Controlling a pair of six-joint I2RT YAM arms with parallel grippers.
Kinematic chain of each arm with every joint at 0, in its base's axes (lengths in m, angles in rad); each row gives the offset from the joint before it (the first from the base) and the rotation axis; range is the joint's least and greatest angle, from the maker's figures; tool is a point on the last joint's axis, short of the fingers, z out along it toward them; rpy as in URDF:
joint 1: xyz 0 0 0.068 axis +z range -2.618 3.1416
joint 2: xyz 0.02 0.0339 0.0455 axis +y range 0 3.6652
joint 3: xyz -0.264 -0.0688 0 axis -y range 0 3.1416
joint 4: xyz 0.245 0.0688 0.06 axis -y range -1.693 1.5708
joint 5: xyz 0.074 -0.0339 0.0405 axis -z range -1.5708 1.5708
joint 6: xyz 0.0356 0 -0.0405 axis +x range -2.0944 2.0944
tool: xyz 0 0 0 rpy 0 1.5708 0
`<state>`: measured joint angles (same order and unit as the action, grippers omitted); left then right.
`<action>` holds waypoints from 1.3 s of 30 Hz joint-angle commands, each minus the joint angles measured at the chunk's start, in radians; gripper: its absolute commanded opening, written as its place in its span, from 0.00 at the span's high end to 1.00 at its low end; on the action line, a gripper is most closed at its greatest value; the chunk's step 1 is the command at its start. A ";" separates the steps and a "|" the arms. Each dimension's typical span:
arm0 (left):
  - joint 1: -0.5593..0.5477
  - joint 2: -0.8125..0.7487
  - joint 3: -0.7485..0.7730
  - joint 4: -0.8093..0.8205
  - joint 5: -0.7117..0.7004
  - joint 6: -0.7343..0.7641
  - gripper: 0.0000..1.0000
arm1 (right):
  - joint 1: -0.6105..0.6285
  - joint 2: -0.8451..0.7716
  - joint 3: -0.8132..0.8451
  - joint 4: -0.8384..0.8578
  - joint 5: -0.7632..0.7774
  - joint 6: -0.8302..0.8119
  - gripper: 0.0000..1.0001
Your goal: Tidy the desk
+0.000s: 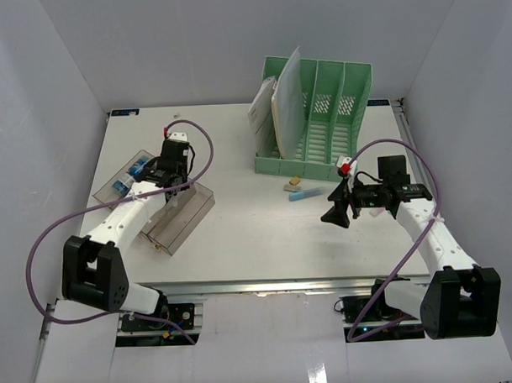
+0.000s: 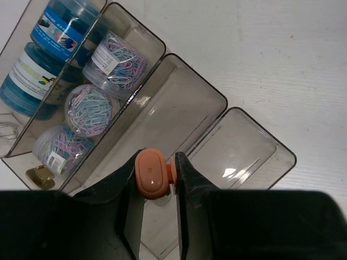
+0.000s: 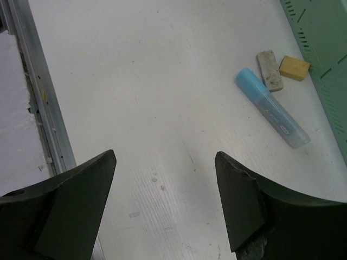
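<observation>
The white desk [image 1: 258, 242] holds a clear stepped tray [image 1: 183, 212] at the left. My left gripper [image 1: 169, 189] hovers over the tray. In the left wrist view it [image 2: 158, 164] is shut on a small orange rounded piece [image 2: 150, 173] above an empty tray compartment [image 2: 179, 103]. My right gripper [image 1: 338, 214] is open and empty, raised over bare desk [image 3: 162, 81]. A light blue marker [image 3: 271, 108], a grey eraser [image 3: 269, 70] and a yellow eraser [image 3: 294, 68] lie on the desk ahead of its open fingertips [image 3: 103, 162], beside the green rack.
A green four-slot file rack [image 1: 329, 113] with papers [image 1: 278, 107] stands at the back. The tray's far compartments hold blue tubs [image 2: 54, 38], jars of paperclips [image 2: 116, 54] and a gold clip [image 2: 40, 177]. A metal rail [image 1: 268, 285] runs along the near edge.
</observation>
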<state>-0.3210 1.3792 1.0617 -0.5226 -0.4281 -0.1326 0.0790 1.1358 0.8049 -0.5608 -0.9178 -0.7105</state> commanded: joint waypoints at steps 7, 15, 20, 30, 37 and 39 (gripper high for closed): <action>0.033 0.138 0.047 0.062 -0.069 0.067 0.69 | -0.025 0.002 -0.010 -0.005 -0.038 -0.009 0.20; 0.041 0.156 0.037 0.097 -0.101 0.094 0.60 | -0.042 0.012 -0.014 -0.005 -0.049 -0.007 0.20; 0.045 0.156 0.027 0.142 -0.094 0.119 0.56 | -0.054 0.021 -0.019 -0.003 -0.052 -0.009 0.20; 0.045 0.123 -0.012 0.145 0.000 0.088 0.29 | -0.067 0.041 -0.016 -0.002 0.016 -0.021 0.20; 0.045 -0.112 -0.099 0.196 0.530 0.017 0.11 | -0.065 0.073 0.022 -0.166 0.109 -0.445 0.16; 0.043 -0.195 -0.173 0.266 0.700 -0.013 0.02 | -0.065 0.075 0.029 -0.244 0.132 -0.668 0.12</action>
<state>-0.2764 1.3698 0.9839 -0.3639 -0.1456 -0.0867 0.0170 1.1975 0.7907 -0.6435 -0.8426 -0.9572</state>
